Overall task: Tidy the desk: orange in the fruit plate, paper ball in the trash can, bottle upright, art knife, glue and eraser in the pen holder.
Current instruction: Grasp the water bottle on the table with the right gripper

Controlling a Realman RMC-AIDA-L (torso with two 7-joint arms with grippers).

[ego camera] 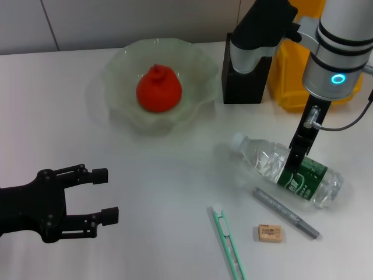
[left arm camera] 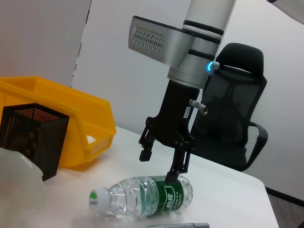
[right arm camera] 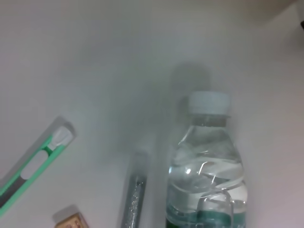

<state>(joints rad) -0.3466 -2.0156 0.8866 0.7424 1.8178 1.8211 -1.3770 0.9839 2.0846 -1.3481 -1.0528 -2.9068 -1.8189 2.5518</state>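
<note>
The right gripper (left arm camera: 164,164) hangs over the bottle (ego camera: 288,170), fingers spread apart, one fingertip at the green label and nothing gripped. The bottle lies on its side on the table (ego camera: 175,175), cap toward the fruit plate (ego camera: 201,87), where the orange (ego camera: 158,88) sits. Nearby lie the eraser (ego camera: 270,233), art knife (ego camera: 228,244) and glue (ego camera: 285,212). The left gripper (ego camera: 99,195) waits open at the near left.

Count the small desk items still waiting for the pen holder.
3: the art knife, the glue beside the lying bottle, and the eraser between them.
</note>
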